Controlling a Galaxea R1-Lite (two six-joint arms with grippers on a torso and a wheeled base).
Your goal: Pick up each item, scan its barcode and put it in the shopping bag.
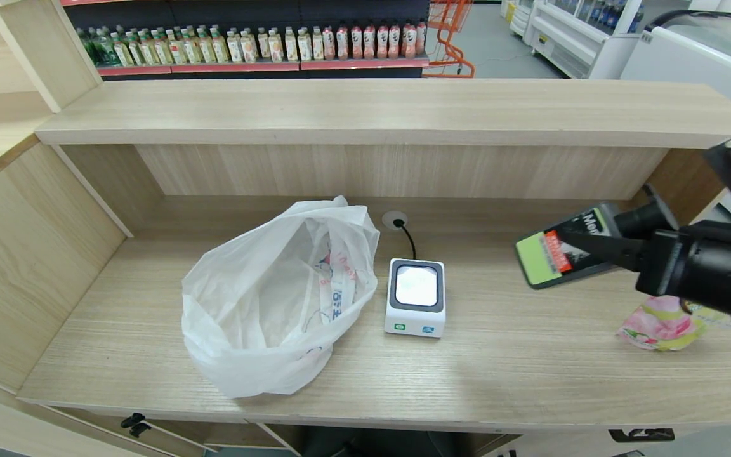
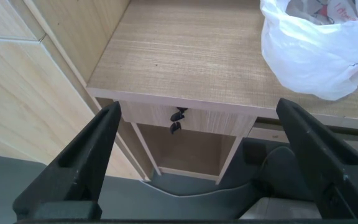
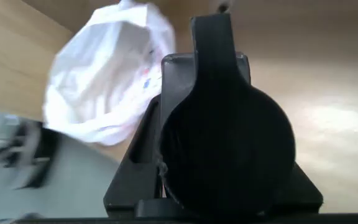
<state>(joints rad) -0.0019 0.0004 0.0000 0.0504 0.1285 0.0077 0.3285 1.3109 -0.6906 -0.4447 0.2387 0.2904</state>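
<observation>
1. The right tool [image 1: 578,246] is clenched on a green and black packet [image 1: 540,259], held above the desk [image 1: 530,374].
2. The scanner [image 1: 415,287] sits left of the packet, with the shopping bag [image 1: 264,304] beyond.
3. The barcode likely needs to face the scanner window squarely.
4. The left tool [image 2: 199,124] hangs released.

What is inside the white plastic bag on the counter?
The shopping bag is open. Through its mouth I see just crumpled white plastic with red and blue print on it, no groceries. Its front wall covers the bottom, so something small could hide there.
</observation>
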